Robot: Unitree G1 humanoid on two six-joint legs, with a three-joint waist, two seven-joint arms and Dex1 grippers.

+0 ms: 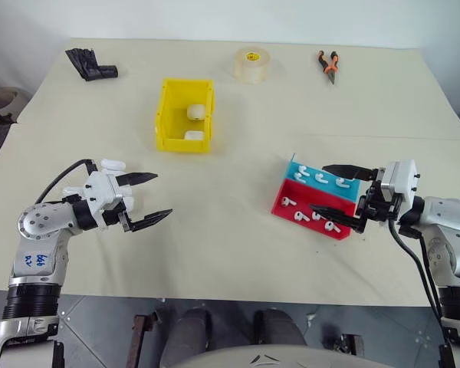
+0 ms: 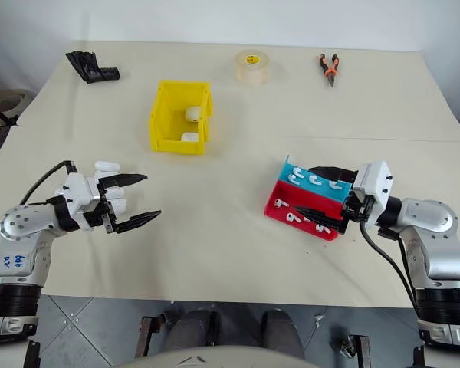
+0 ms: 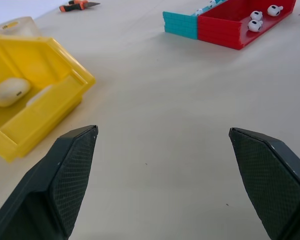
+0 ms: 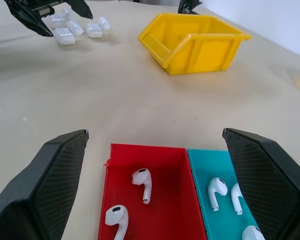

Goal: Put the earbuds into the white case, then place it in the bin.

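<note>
Nearest, both claws hang released and empty: the left gripper (image 1: 148,201) beside the loose white cases (image 4: 65,30), the right gripper (image 1: 339,194) over the earbuds (image 4: 142,182) in the red tray (image 1: 310,211). A good pick probably means lowering the right fingers squarely around one earbud, clear of the tray wall. Farther back, the yellow bin (image 1: 169,115) already holds two cases.

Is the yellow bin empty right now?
No. The yellow bin already holds two white cases, seen lying inside.

Silver arms, black fingers (image 1: 142,178) (blue scribbles on left).
</note>
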